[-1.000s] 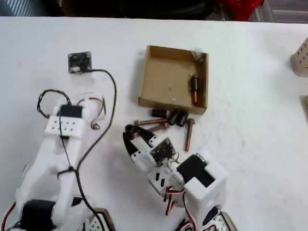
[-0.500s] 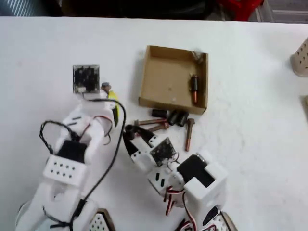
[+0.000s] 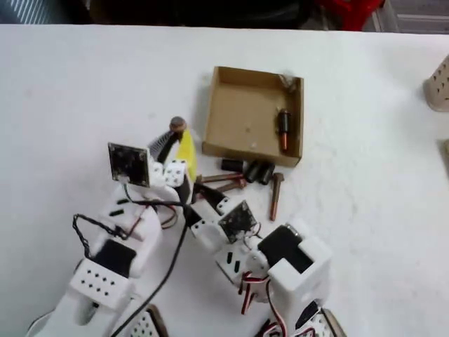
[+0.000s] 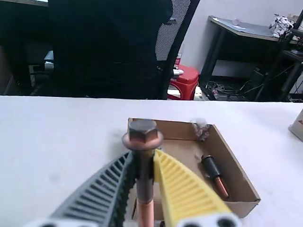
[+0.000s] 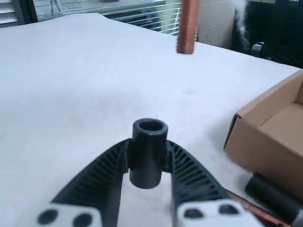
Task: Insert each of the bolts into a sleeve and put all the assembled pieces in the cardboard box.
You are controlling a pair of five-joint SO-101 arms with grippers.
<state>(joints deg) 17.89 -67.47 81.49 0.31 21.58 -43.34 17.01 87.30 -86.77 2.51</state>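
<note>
1. Copper-coloured bolt (image 4: 143, 165) is sitting clamped in the left gripper (image 4: 144, 158), between its grey and yellow fingers, head up and shank hanging down.
2. Over the last second the left arm has been swinging from the left of the high view toward centre frame, bringing the bolt beside the right gripper (image 5: 148, 161).
3. The right gripper is staying put, its black fingers squeezing a black sleeve (image 5: 148, 152) with the bore facing up.
4. In the right wrist view the bolt tip is hanging at upper centre, above and beyond the bore, not yet entering. Judgement: insertion is just beginning and alignment is still needing work.
5. The cardboard box (image 3: 210, 105) is sitting upper centre of the high view, holding one assembled piece (image 3: 284, 130) along its right wall.
6. Loose bolts (image 3: 275, 196) and sleeves (image 3: 254, 170) are lying on the table (image 3: 365, 140) just below the box, waiting.
</note>
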